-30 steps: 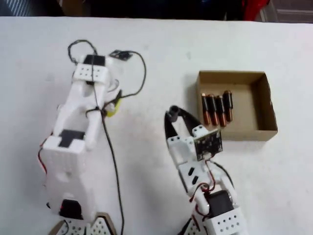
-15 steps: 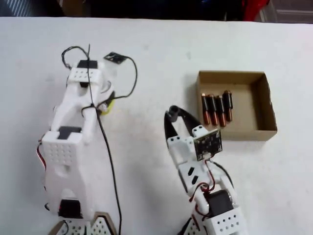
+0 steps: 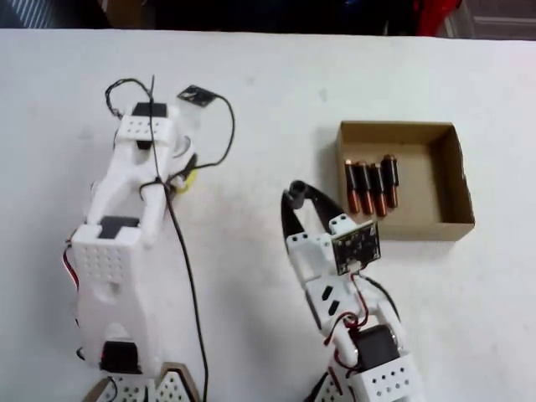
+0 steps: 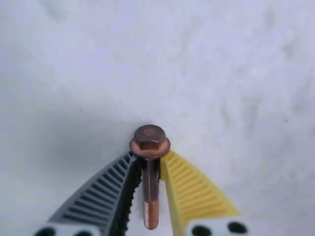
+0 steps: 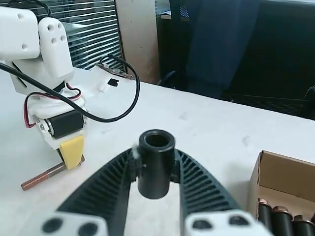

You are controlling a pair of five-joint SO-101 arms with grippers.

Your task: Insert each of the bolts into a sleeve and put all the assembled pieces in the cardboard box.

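1. White and matt, faintly scuffed, the table [image 3: 268,75] spreads flat under everything.
2. Blocky white plastic shells dotted with rows of small holes make up the left arm [image 3: 117,251], and a thin black cable [image 3: 188,276] loops over it. The right arm [image 3: 352,335] stands beside it in the same plastic, with a small flat circuit board on its wrist.
3. The cardboard box [image 3: 459,180] is brown, shallow, square and open-topped. It sits on the table just beside the right arm's wrist.
4. Four assembled pieces [image 3: 369,188] lie side by side along the box's left part. Each is a dark cylinder with copper showing at its ends.
5. The right gripper [image 5: 155,157] has two black ribbed fingers clamped on the sleeve [image 5: 156,162]. The sleeve is a short, smooth black tube held at the fingertips with its round bore open to the wrist camera, near the box's left wall.
6. The left gripper [image 4: 149,160] has one grey ribbed finger and one yellow, both pinched on the shank of the bolt [image 4: 150,147]. The bolt is copper-coloured, with a flanged hex head just past the fingertips. Seen from the right wrist, its threaded shank sticks out sideways, low over the table.
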